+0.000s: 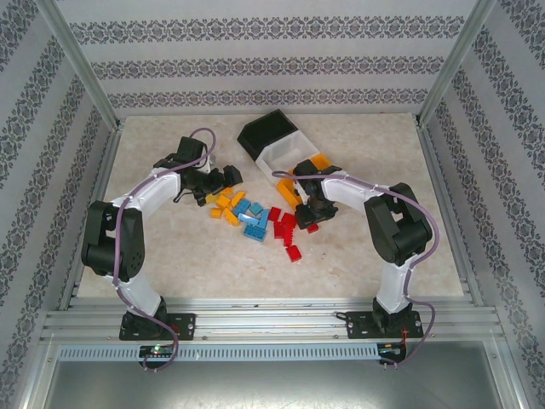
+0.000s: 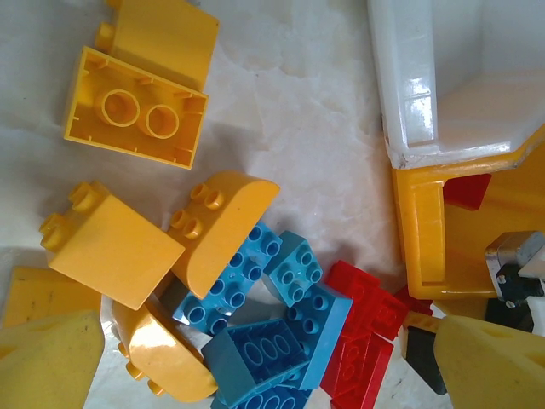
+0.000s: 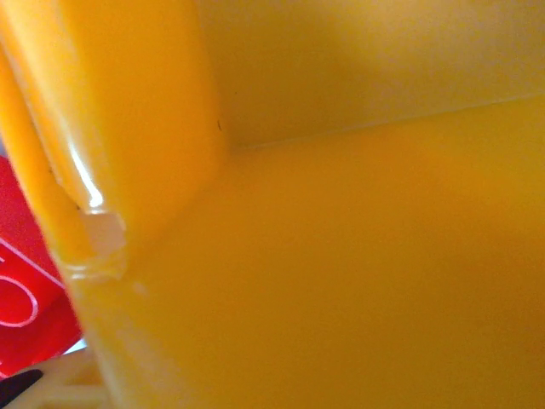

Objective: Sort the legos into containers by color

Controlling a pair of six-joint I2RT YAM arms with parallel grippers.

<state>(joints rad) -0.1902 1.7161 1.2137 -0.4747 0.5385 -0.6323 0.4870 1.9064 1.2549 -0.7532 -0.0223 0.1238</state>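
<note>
**Sorting hardly started: nearly every brick is lying loose on the tabletop**

Top view: the small studded plastic bricks are lying in a loose band at the middle of the marble-patterned tabletop (image 1: 170, 256). The orange-yellow bricks (image 1: 223, 204) are on the left, the blue bricks (image 1: 253, 219) in the centre and the red bricks (image 1: 288, 232) on the right. The three joined open-topped plastic bins are sitting toward the far edge. Their long axis is running diagonally from the black bin (image 1: 266, 128) at the far end, through the white bin (image 1: 281, 158), to the orange bin (image 1: 319, 164) nearer the right edge. The left gripper (image 1: 213, 181) is hovering at the yellow end of the band. The right gripper (image 1: 308, 207) is working at the orange bin's near end, and it is open, though how far, and whether it is moving, cannot be told.

Left wrist view: the left claw's fingers are standing wide apart and holding nothing, with blue bricks lying below between them. The white bin's visible part is showing no brick. A red piece (image 2: 467, 192) is showing at the orange bin, though whether it is inside is unclear.

Right wrist view: the camera is pressing close to the glossy orange wall, with red at the lower left. The claw's state is not readable here.

Almost all the sorting appears to be left.
</note>
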